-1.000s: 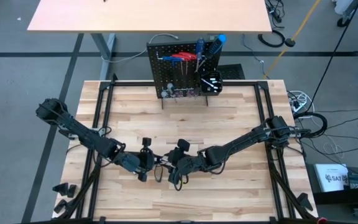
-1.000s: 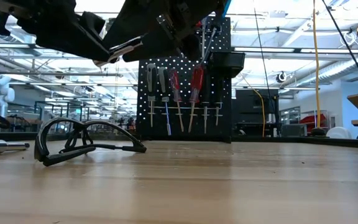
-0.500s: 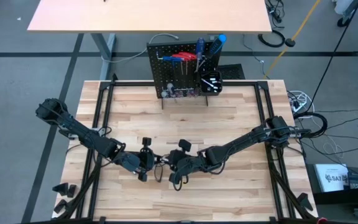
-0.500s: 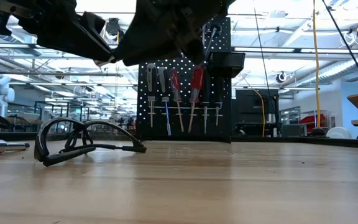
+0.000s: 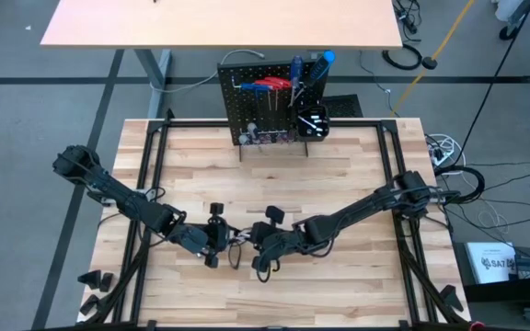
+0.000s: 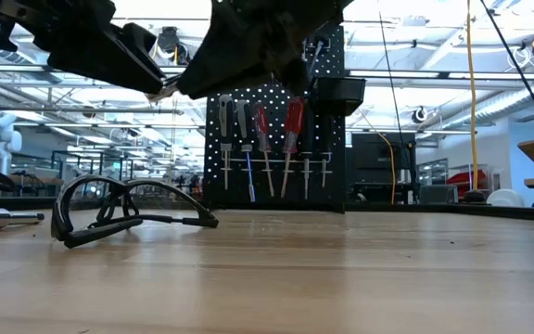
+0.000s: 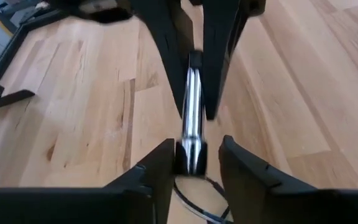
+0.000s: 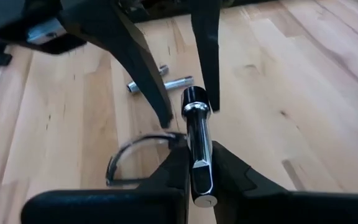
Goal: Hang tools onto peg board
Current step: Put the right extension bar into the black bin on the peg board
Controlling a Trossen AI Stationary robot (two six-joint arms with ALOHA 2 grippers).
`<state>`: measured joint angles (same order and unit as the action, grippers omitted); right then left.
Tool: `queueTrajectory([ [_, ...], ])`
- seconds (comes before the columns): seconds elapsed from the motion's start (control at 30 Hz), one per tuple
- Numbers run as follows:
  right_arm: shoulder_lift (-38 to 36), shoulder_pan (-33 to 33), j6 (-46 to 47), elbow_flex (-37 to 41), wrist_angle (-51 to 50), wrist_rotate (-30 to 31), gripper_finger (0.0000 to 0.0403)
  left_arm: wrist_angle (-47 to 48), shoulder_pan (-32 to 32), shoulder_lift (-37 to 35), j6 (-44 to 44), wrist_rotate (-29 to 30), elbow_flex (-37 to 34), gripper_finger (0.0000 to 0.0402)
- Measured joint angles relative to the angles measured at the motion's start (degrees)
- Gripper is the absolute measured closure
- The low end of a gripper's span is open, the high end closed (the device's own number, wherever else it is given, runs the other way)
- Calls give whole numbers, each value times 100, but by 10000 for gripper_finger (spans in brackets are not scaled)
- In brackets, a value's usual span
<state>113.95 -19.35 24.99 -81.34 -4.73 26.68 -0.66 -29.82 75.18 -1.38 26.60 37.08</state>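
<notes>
A short silver bit (image 8: 197, 127) with a dark far end hangs above the middle of the table between my two grippers. My right gripper (image 8: 199, 157) is shut on its near end. My left gripper (image 7: 196, 144) is open, its fingers standing on either side of the bit's other end (image 7: 190, 152). The peg board (image 5: 270, 106) stands upright at the table's far edge, with red- and blue-handled screwdrivers (image 6: 293, 121) hanging on its hooks. A pair of black-framed safety glasses (image 6: 119, 211) lies on the table below the grippers. My right gripper pinches the bit's silver end (image 8: 197, 146) between its two fingers, coming slanting down from the table's right. The bit runs on in line with the fingers and is lifted clear of the table. My left gripper: whether one finger (image 7: 163, 163) touches the bit, I cannot tell.
Two more silver bits (image 8: 160, 78) lie on the wood beyond the safety glasses, and one shows at the low view's left (image 6: 3, 219). A small black bin (image 5: 313, 121) hangs on the peg board's right. A black frame (image 5: 155, 138) runs around the table.
My right gripper has shut on the bit's end, and my left gripper's fingers have parted from the other end. Both arms have stayed where they were, and the bit hangs in the same place.
</notes>
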Motion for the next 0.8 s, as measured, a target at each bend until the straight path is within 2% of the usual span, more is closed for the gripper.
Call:
queueTrajectory([
  [0.1,-165,-3,14,4,-328,-20,378,134,-4,-19,-128,34,11,257],
  [0.2,-416,18,82,7,-844,67,378,719,-9,-239,-315,69,9,243],
  [0.47,-1467,133,310,9,-2402,963,378,1724,-240,-1567,-863,240,9,238],
  [0.6,-2196,341,439,9,-2929,1373,378,2299,-613,-2082,-1271,696,9,238],
  [0.8,-3179,1108,729,0,-3499,1394,378,2711,-1209,-2451,-1726,2066,7,237],
])
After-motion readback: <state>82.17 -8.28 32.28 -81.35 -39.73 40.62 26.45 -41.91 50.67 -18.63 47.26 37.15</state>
